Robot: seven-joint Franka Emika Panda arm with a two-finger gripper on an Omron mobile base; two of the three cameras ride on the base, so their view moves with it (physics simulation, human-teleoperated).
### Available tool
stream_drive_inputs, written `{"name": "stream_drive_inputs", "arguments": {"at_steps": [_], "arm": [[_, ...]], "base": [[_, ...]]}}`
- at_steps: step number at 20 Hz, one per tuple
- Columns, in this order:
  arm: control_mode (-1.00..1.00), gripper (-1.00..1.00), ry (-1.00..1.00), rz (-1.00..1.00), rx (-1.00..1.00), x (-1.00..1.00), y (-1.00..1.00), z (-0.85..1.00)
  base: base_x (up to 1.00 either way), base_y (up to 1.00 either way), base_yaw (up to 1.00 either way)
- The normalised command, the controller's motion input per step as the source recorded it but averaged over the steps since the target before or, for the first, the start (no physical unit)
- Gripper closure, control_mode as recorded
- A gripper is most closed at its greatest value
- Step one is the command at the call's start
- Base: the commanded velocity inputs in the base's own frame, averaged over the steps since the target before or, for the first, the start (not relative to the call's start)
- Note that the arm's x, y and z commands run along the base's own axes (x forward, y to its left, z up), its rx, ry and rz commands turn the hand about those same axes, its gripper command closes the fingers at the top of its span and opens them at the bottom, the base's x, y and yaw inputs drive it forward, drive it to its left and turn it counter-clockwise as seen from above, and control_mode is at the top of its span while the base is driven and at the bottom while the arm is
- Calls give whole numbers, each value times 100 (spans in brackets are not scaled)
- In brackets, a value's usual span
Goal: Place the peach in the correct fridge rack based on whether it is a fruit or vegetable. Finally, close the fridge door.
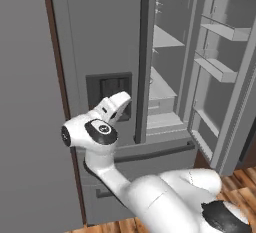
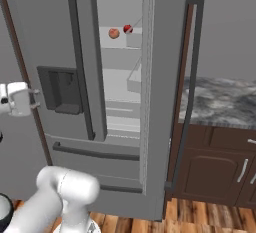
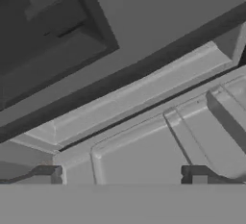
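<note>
No readable text, labels, brands, numbers or signs anywhere. Fridge door is plain grey, and the dispenser panel set in it carries no markings. Door bins on the open door right of that panel are blank, and so are the dark cabinets right of the fridge.

The fridge door hides the rack's right part (the gripper's fingertips barely show).
</note>
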Motion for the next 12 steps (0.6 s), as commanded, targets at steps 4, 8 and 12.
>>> {"name": "stream_drive_inputs", "arguments": {"at_steps": [4, 8, 12], "arm": [[-100, -100, 2, 0, 57, -73, -78, 71], [-100, -100, 0, 0, 59, -69, -70, 27], [-100, -100, 1, 0, 66, -66, -74, 3]], "base": [[0, 0, 0], [0, 0, 0], [0, 0, 0]]}}
